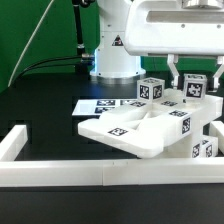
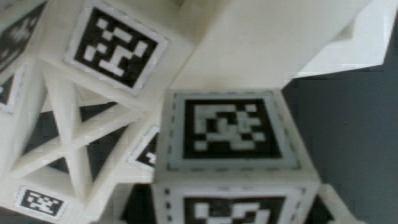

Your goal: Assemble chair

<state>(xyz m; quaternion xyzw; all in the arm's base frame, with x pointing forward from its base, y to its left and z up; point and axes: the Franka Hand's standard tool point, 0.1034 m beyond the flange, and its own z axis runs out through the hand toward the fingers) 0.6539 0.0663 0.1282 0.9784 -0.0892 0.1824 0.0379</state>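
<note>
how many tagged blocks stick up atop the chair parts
2: one block at the exterior view's left of the tool, another block under it; others may be hidden.

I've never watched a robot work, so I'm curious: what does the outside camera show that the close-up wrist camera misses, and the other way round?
Only the exterior view shows the white border rail, the marker board, the arm's base and the gripper over the parts. Only the wrist view shows the criss-cross bars of a frame up close and one tag in detail. Both show the white tagged chair parts.
</note>
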